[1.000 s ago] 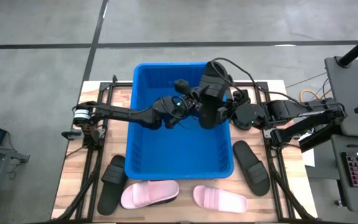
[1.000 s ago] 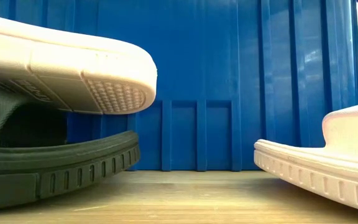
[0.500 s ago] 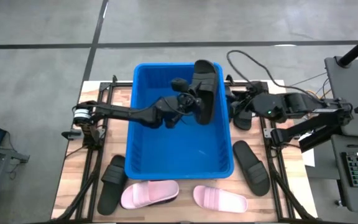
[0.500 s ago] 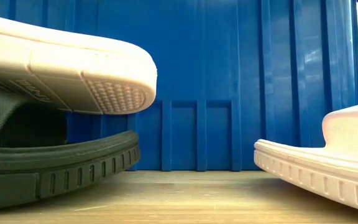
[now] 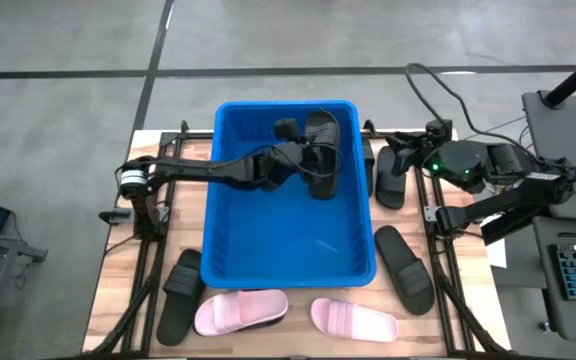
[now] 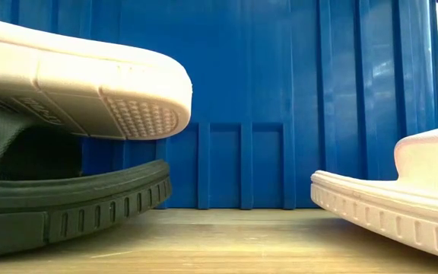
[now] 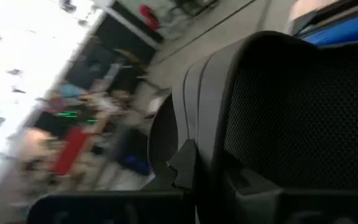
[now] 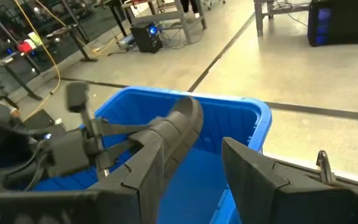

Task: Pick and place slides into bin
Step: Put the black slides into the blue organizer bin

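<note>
A: Slides — one black slide (image 5: 322, 152) over the bin (image 5: 230, 262), clamped in the left gripper (image 5: 300, 160)?
B: Yes. Right gripper (image 5: 405, 160) parted, empty. Others wait outside on the table.

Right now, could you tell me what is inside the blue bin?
One black slide hangs over the far end of the bin, held by the left gripper. The rest of the floor looks bare; what lies beneath the slide and arm is hidden.
</note>
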You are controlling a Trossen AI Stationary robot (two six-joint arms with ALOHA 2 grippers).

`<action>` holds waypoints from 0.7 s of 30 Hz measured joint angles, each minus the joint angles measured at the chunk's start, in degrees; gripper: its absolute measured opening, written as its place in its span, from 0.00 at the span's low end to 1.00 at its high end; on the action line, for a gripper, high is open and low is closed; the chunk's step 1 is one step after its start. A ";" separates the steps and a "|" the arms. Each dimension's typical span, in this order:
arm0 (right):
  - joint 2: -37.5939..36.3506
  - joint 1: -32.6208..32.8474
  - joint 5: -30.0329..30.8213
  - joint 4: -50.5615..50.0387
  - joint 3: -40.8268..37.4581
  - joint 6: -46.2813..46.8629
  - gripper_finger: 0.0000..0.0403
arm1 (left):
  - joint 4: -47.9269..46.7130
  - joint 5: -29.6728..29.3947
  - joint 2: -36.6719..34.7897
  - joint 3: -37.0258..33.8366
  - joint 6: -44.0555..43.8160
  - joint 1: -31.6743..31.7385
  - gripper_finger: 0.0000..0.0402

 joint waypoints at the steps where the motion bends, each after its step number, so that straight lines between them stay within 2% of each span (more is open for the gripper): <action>1: 0.06 0.00 0.11 0.01 -0.02 -0.25 0.38 | -0.13 1.03 0.00 -0.15 -0.81 0.35 0.00; 7: 0.77 0.00 0.24 0.04 -0.02 -1.09 0.36 | -0.37 1.47 1.33 -0.74 -0.70 1.42 0.00; 12: 1.13 0.00 1.84 0.11 -0.06 -1.53 0.34 | -0.91 2.65 6.63 -0.76 -0.53 1.75 0.00; 16: 1.10 0.00 2.65 0.24 -0.06 -1.51 0.33 | -0.88 -1.03 11.14 0.96 -0.48 1.87 0.00; 21: 1.02 0.00 2.65 0.31 -0.06 -1.52 0.32 | -0.41 -1.94 14.84 3.19 -0.83 2.90 0.00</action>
